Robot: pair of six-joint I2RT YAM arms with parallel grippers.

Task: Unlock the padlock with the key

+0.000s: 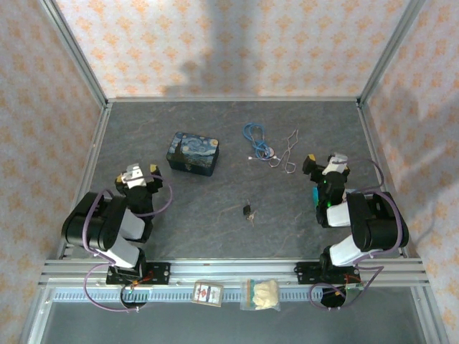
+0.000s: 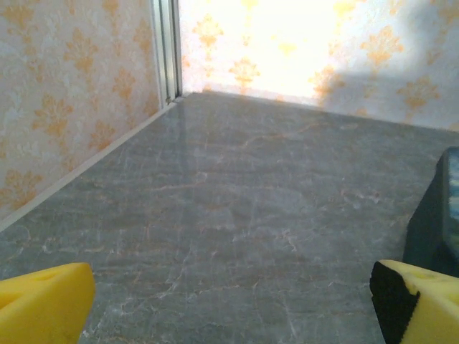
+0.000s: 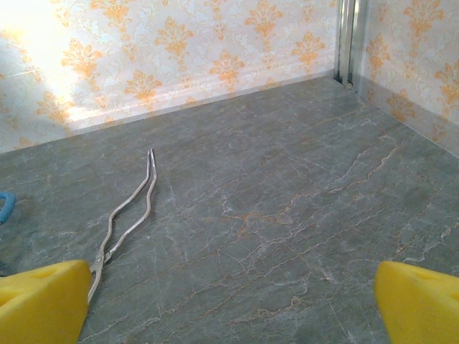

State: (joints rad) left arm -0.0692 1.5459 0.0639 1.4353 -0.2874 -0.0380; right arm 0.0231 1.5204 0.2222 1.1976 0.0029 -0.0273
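Padlock (image 1: 247,209) and key (image 1: 251,218) lie mid-bench; both tools are wide open and empty.
The padlock sits on the bench (image 1: 208,236) between the left tool (image 1: 141,170) and the right tool (image 1: 326,163), well apart from both. The key seems to lie just beside it, too small to be sure. Both are probably light, hard, slippery metal: pinch the padlock's body and take the key by its head.

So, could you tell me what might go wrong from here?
The padlock and key lie close together; closing on one could knock the other away. The key looks tiny and thin, so a grasp may miss it. The metal tongs ahead and to the left of the open right gripper could snag on it.
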